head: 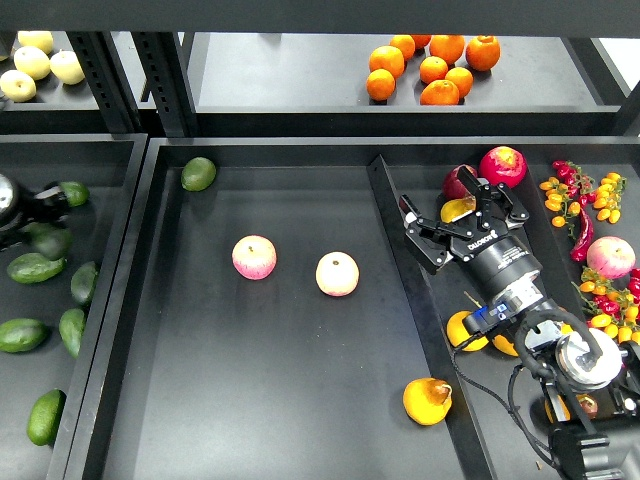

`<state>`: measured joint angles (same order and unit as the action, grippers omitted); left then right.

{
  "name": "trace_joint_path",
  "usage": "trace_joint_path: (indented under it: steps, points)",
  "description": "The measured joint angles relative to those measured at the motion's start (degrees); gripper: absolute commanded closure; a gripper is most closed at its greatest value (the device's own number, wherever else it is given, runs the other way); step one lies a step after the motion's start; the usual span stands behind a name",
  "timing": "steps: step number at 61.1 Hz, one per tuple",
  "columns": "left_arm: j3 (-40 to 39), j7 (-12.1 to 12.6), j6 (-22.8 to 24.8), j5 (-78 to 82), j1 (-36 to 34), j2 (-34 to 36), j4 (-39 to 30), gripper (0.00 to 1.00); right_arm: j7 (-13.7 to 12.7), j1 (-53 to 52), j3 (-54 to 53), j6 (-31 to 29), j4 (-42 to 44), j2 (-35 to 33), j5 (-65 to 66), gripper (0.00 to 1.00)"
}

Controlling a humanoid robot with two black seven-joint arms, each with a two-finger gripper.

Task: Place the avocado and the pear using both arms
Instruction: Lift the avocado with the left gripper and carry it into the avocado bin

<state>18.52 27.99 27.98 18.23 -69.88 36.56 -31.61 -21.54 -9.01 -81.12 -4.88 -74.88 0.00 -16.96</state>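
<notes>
- Right hand: fingers spread wide over the right bin, poised above a yellow fruit beside red apples; holding still.
- Left hand: at the left bin among avocados; dark, grip state cannot be told.
- Pear: yellow-orange with brown blush, lying in the centre tray near its front right corner.
- Avocado: dark, glossy, just below the left hand.

The left black two-finger tool sits half cut off at the picture's left edge, its fingers dark and too blurred to tell apart. The right arm hides parts of the yellow-orange fruit beneath it. A small yellow fruit shows only partly between the right black two-finger tool fingers.
</notes>
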Motion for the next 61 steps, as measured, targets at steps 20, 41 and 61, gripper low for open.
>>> trace_joint_path:
  steps: [20,41,61]
  points:
    - [-7.99,0.01,0.01,0.81,9.18,0.32,0.68,0.9,-0.08,0.21,0.03,-0.04,0.0,0.0,0.0,0.0]
    - [-15.33,0.01,0.0,2.97,16.05,-0.92,2.97,0.86,-0.07,0.24,0.34,-0.04,0.0,0.0,0.0,0.0]
    - [-20.15,0.01,0.02,4.97,20.92,-2.45,3.96,0.74,-0.08,0.48,0.46,-0.04,0.0,0.0,0.0,0.0]
